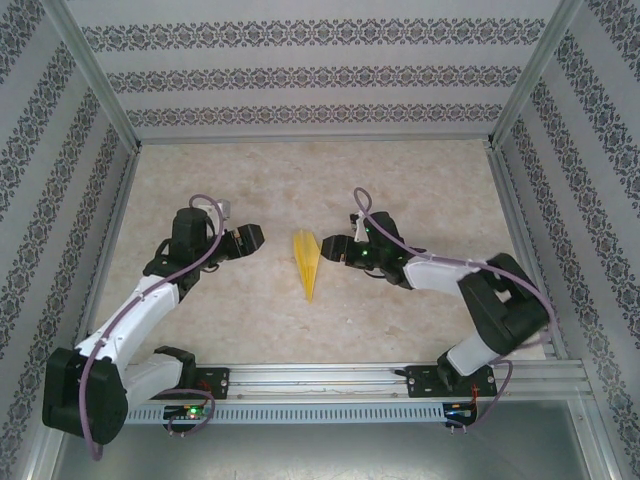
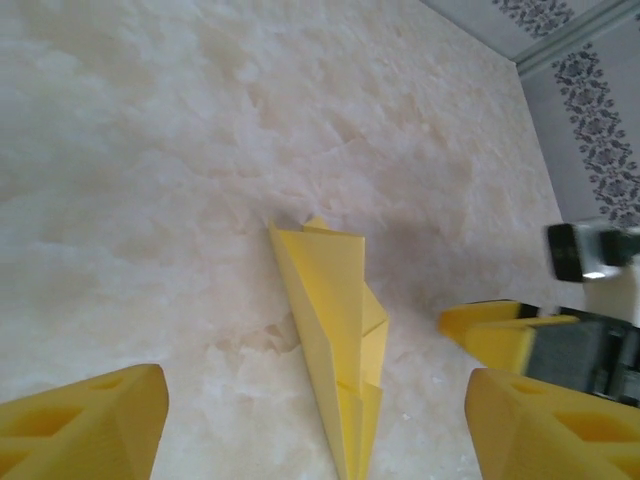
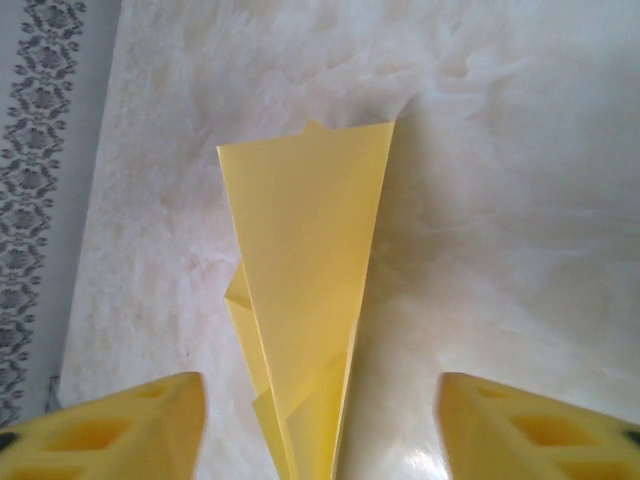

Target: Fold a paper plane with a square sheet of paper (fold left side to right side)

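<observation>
The paper plane (image 1: 307, 258) is a narrow pale-yellow dart lying on the marble table between both arms, its point toward the near edge. In the left wrist view the paper plane (image 2: 335, 330) lies between my wide-apart yellow fingers, untouched. My left gripper (image 1: 255, 237) stands open just left of it. In the right wrist view the paper plane (image 3: 305, 300) stands up slightly, one wing raised, free between the fingers. My right gripper (image 1: 328, 250) is open just right of the plane, its fingers (image 2: 500, 335) also visible from the left wrist.
Patterned walls (image 1: 320, 75) and metal rails enclose the marble table (image 1: 420, 190) on three sides. A rail (image 1: 330, 378) with both arm bases runs along the near edge.
</observation>
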`<action>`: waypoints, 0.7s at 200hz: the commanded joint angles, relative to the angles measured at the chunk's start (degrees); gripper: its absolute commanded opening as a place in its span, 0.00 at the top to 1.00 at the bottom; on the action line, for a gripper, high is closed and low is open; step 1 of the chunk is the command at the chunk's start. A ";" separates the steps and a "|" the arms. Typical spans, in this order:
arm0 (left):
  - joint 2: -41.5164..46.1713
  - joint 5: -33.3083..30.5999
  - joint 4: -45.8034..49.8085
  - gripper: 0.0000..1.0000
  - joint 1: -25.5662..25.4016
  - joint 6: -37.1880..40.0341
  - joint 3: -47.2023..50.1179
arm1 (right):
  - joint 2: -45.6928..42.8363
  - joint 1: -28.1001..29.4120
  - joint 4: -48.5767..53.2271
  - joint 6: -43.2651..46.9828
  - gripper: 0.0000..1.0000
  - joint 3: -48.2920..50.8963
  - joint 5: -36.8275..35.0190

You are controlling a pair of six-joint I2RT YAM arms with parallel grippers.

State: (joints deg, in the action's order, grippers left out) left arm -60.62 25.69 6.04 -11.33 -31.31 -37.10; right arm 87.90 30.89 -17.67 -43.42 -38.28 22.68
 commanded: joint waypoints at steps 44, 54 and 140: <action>6.45 -8.41 7.87 0.14 2.02 7.38 -0.60 | -15.12 3.09 30.83 11.15 0.02 -4.18 -14.78; 7.26 -9.52 9.28 0.13 2.10 8.22 -0.78 | -15.88 4.40 34.48 11.01 0.02 -5.60 -16.47; 9.88 -9.46 11.59 0.12 2.29 9.54 2.68 | -1.66 17.12 52.67 6.03 0.06 -24.13 -23.32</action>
State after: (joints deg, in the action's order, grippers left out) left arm -51.62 16.23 16.03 -9.96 -23.27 -36.29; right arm 81.41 44.84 27.66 -35.99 -56.62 3.25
